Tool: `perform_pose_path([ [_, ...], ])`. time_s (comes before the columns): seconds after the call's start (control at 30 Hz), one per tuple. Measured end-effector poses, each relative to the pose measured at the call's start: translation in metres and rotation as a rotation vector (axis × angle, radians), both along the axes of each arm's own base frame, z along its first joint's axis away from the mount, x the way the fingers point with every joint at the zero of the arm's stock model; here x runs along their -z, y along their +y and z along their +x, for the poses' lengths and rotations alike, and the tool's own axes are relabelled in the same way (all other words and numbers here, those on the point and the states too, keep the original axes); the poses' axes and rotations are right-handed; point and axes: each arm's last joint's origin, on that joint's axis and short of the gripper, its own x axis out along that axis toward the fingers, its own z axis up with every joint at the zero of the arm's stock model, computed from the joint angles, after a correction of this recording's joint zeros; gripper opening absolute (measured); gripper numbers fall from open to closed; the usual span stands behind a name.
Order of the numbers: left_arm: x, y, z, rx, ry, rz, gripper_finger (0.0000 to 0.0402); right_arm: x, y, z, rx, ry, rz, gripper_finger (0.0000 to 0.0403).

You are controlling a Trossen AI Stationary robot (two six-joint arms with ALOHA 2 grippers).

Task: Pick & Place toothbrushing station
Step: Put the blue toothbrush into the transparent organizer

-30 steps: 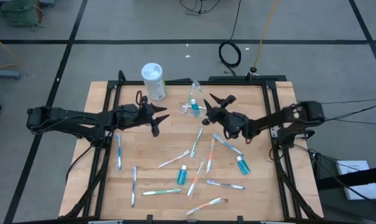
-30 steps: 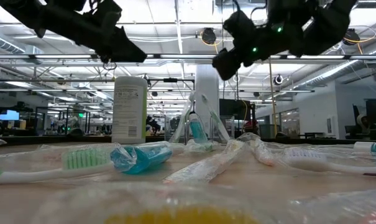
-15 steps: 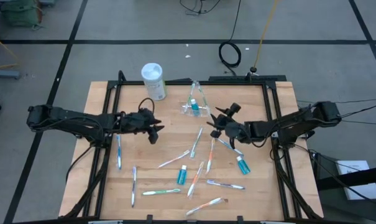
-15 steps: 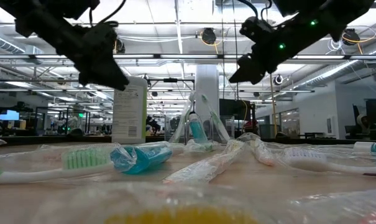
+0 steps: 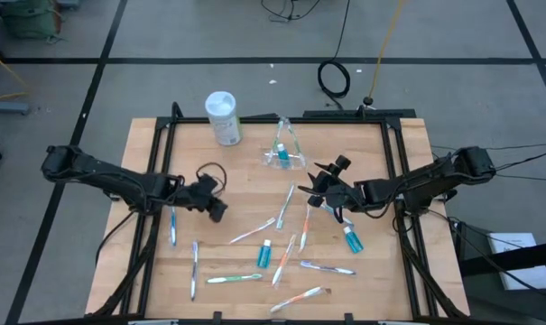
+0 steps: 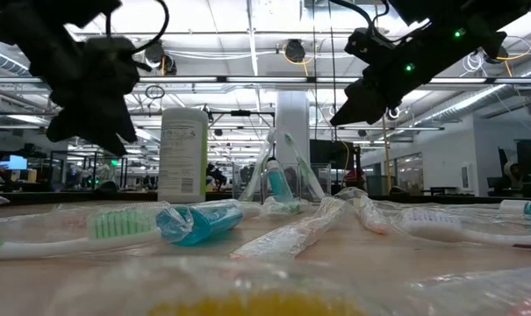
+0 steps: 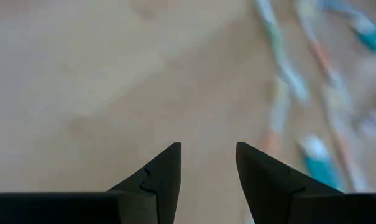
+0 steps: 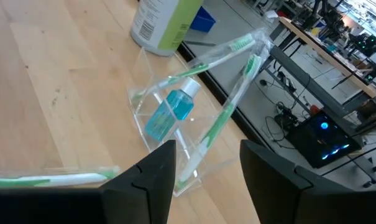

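A small clear holder point(image 5: 282, 153) stands on the wooden table at the far middle. It holds a blue bottle and two green-bristled toothbrushes point(image 8: 228, 102) that lean against its rim. Several wrapped toothbrushes point(image 5: 285, 206) and two more blue bottles point(image 5: 264, 255) point(image 5: 352, 238) lie flat on the table. My left gripper point(image 5: 217, 209) is open and empty above bare wood, left of the scattered brushes; it also shows in its wrist view point(image 7: 208, 155). My right gripper point(image 5: 319, 188) is open and empty, on the near right side of the holder, pointing toward it point(image 8: 206, 162).
A white cylindrical canister point(image 5: 223, 117) stands at the far left of the holder. A black frame point(image 5: 394, 162) runs along the table's sides. One toothbrush point(image 5: 172, 221) lies near the left rail and another point(image 5: 301, 296) near the front edge.
My left gripper has gone down and toward the table's near left, away from the canister. My right gripper has drawn back from the holder toward the near right, most of it in the first half second. The things on the table have stayed put.
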Motion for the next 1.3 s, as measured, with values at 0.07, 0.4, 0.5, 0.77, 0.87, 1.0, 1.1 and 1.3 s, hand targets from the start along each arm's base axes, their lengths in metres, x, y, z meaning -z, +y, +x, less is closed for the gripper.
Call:
perform_pose_path([
  [0.07, 0.003, -0.009, 0.001, 0.061, 0.015, -0.027, 0.0156, 0.000, 0.000, 0.000, 0.000, 0.000, 0.000, 0.0171],
  [0.4, 0.041, -0.045, -0.001, 0.010, 0.340, -0.358, 0.0156, 0.000, 0.001, 0.000, -0.006, -0.033, 0.048, 0.0171],
  [0.5, 0.052, -0.055, -0.002, -0.007, 0.475, -0.504, 0.0156, 0.001, 0.002, 0.001, -0.057, -0.023, 0.078, 0.0171],
  [0.77, 0.063, -0.064, -0.016, -0.035, 0.801, -0.731, 0.0156, 0.001, 0.003, 0.002, -0.092, -0.021, 0.101, 0.0171],
  [0.87, 0.060, -0.062, -0.015, 0.018, 0.745, -0.676, 0.0156, 0.001, 0.003, 0.002, -0.092, -0.021, 0.101, 0.0171],
  [1.0, 0.050, -0.060, -0.015, 0.032, 0.721, -0.594, 0.0156, 0.001, 0.003, 0.002, -0.092, -0.025, 0.102, 0.0171],
  [1.1, 0.029, -0.060, -0.016, -0.007, 0.773, -0.531, 0.0156, 0.001, 0.003, 0.002, -0.092, -0.026, 0.102, 0.0171],
  [1.3, 0.003, -0.051, -0.031, -0.182, 0.911, -0.272, 0.0156, 0.001, 0.003, 0.003, -0.092, -0.029, 0.102, 0.0171],
])
